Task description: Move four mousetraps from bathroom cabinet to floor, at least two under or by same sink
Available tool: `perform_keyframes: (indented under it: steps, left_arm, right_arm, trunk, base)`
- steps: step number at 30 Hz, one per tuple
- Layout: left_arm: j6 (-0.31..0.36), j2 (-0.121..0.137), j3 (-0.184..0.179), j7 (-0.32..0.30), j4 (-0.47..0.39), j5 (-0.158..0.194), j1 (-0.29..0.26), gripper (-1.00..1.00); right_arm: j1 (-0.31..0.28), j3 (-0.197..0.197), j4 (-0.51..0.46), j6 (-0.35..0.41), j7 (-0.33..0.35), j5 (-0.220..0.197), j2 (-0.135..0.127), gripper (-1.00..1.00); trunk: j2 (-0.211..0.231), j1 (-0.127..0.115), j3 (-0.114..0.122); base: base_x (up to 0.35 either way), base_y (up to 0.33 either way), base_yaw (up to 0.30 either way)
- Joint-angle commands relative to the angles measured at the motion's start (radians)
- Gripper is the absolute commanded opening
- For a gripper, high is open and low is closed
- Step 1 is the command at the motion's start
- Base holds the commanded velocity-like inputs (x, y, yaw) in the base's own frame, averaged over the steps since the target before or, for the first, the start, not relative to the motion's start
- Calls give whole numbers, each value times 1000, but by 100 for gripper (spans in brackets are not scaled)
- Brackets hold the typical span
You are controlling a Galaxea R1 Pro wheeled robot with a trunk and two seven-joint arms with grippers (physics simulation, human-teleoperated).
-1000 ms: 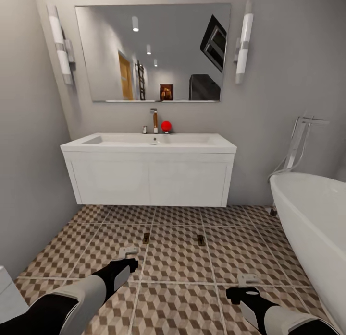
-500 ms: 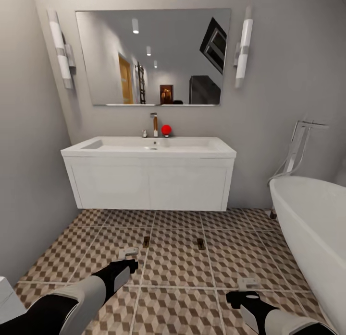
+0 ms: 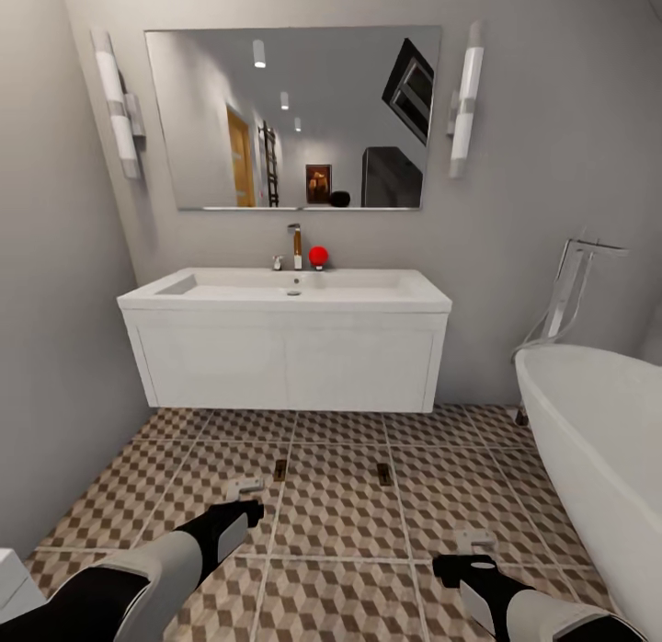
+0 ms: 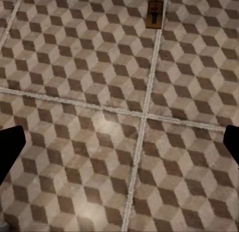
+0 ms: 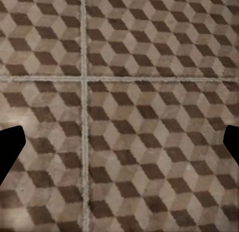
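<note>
Since a second ago my view has tipped a little, so the whole bathroom sits lower in it — the sink, the floor and the traps keep their places relative to one another, and my arms hang much as they did.

Ahead of both my claws spreads the bathroom floor (image 3: 340,513), cube-patterned tiles with pale grout. Beyond it, well ahead of me, the white sink (image 3: 285,292) tops its wall-hung vanity, a chrome tap (image 3: 295,246) and a small red ball (image 3: 318,256) at its back edge, a mirror (image 3: 292,116) above. Off past my right claw curves the white bathtub (image 3: 598,440).

My left claw (image 3: 245,486) hovers over the tiles with its two dark fingertips spread wide apart, nothing between them. My right claw (image 3: 475,538) hovers likewise, spread and holding nothing.

Two mousetraps lie flat on the tiles in front of the vanity: one mousetrap (image 3: 279,472) just ahead of my left claw — it also shows to my left wrist camera (image 4: 156,14) — and the other mousetrap (image 3: 382,474) ahead, between my two claws.
</note>
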Motion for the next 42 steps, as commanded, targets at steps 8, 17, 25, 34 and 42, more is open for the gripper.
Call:
perform_keyframes:
  steps: [8,17,25,34,42]
  left_arm:
    - [4,1,-9,4,6,10,27,100]
    - [4,1,-9,4,12,10,43,100]
    - [4,2,-9,4,21,10,56,100]
    - [3,19,-9,-2,24,10,98,100]
    - [3,35,-8,-30,25,14,128,100]
  right_arm:
    - [-2,8,2,-2,-1,-9,-2,100]
    - [-2,7,2,-1,-1,-9,-16,100]
    - [-2,8,2,7,0,-9,-18,100]
    - [0,7,2,20,0,-10,-19,100]
    - [24,7,2,23,0,-10,-20,100]
  trunk:
    - [56,-31,24]
    - [119,-65,52]
    - [175,-96,77]
    - [238,-131,106]
    - [294,-161,131]
  base:
    - [0,0,0]
    - [0,0,0]
    - [0,0,0]
    - [0,0,0]
    - [0,0,0]
